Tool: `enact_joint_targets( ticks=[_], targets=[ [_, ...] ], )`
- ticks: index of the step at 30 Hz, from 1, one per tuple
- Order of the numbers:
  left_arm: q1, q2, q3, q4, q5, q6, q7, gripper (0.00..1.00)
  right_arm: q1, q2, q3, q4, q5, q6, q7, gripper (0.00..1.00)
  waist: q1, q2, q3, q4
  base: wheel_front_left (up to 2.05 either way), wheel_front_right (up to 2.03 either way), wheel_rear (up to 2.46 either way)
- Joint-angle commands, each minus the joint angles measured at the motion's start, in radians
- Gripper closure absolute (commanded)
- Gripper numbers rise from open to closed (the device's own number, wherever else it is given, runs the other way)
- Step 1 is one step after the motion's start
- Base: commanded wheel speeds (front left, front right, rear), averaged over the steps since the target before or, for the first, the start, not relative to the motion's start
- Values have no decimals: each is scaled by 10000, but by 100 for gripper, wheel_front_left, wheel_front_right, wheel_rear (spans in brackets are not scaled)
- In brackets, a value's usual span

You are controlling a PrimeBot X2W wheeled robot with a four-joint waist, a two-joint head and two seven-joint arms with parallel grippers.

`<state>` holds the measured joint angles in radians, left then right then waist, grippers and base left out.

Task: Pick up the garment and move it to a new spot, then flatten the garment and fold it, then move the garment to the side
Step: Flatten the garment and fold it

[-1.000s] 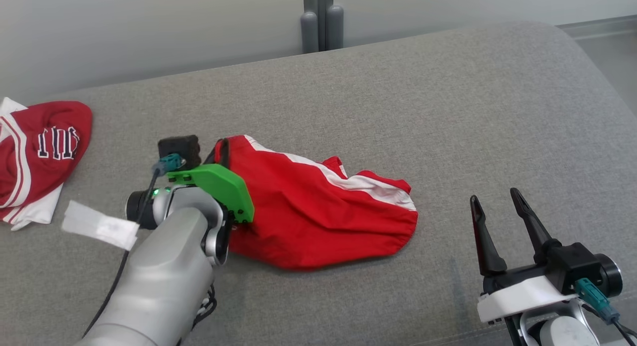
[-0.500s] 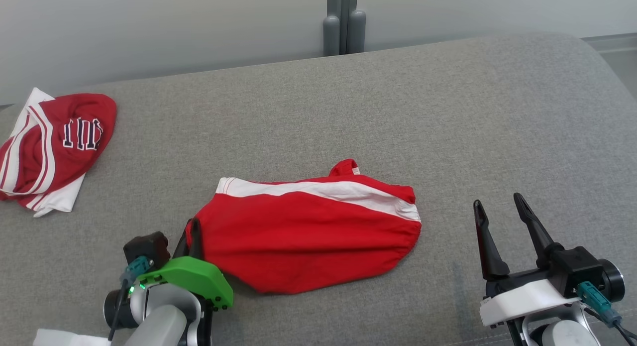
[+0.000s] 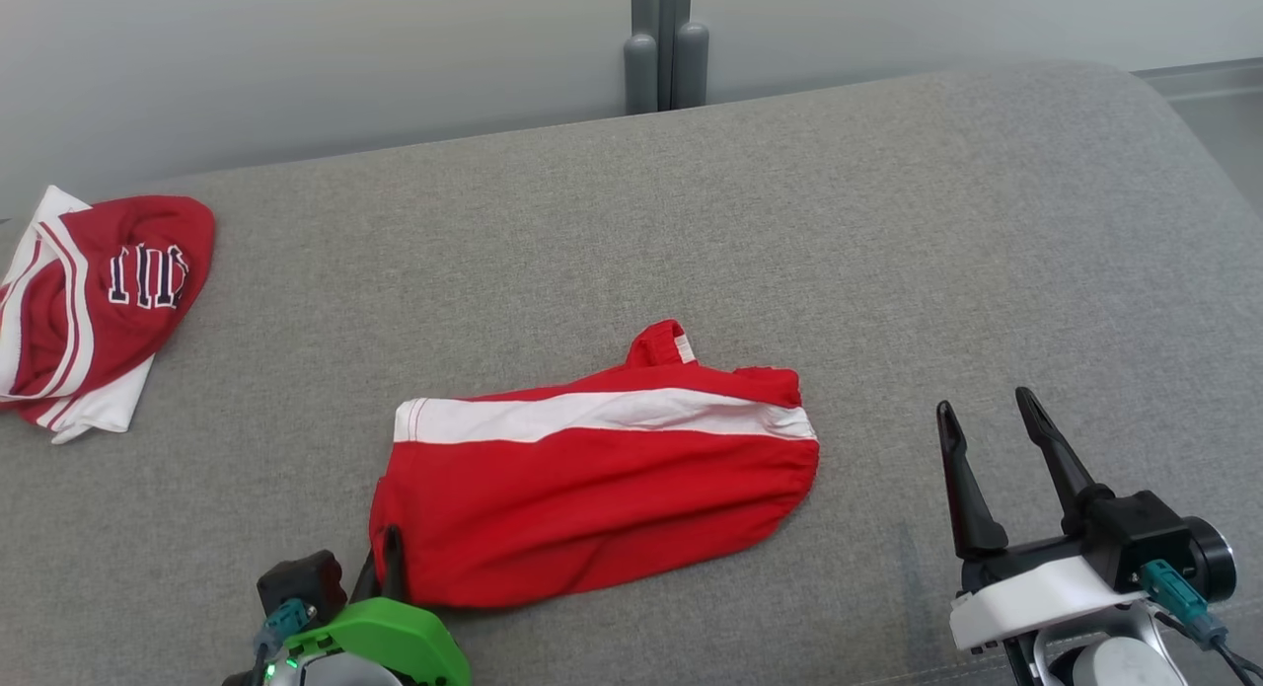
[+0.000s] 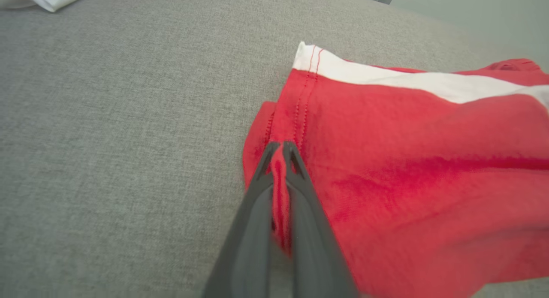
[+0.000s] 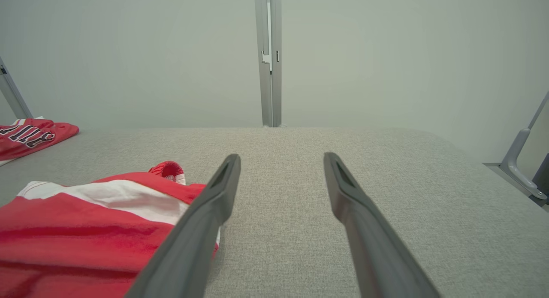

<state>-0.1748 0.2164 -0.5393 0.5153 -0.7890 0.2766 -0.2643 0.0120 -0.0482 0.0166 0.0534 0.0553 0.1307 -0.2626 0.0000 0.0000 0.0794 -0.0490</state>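
Observation:
The garment (image 3: 592, 489) is red with a white stripe and lies spread across the middle of the grey cushion (image 3: 888, 232). My left gripper (image 3: 387, 553) sits at the bottom left, shut on the garment's near left corner. In the left wrist view a fold of the red garment (image 4: 386, 169) is pinched between the left gripper's (image 4: 279, 149) dark fingers (image 4: 253, 229). My right gripper (image 3: 985, 418) rests open at the lower right, apart from the cloth. In the right wrist view the right gripper (image 5: 281, 161) stands over bare cushion, with the garment (image 5: 85, 229) to its left.
A second red and white garment (image 3: 94, 301) with lettering lies crumpled at the cushion's far left edge. A grey post (image 3: 663, 44) stands behind the cushion against the pale wall. The cushion's rounded right end (image 3: 1174, 173) drops off toward the floor.
My left gripper has pulled the garment's corner toward me, drawing the cloth out flatter and wider. The head camera has shifted a little. The right gripper has stayed put.

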Motion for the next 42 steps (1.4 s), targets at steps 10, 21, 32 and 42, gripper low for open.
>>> enact_joint_targets(
  ticks=[10,21,32,42],
  targets=[
    [503,-131,602,-234,666,-324,-5,31,152,-39,-53,131,-50,1,-31,0,0,0,-194,-47,0,0,0],
    [1155,-314,1728,-1904,2261,-1152,-2,0,282,-39,-107,202,-102,1,-33,0,0,0,-586,-63,0,0,0],
    [1729,-830,2688,-3369,3526,-1784,0,0,26,-39,56,119,-51,1,-31,0,0,0,-805,-183,0,0,0],
    [1943,-1130,3257,-3462,4047,-1950,-2,0,-241,-39,259,154,169,1,-31,0,0,0,-877,-209,0,0,0]
  ],
)
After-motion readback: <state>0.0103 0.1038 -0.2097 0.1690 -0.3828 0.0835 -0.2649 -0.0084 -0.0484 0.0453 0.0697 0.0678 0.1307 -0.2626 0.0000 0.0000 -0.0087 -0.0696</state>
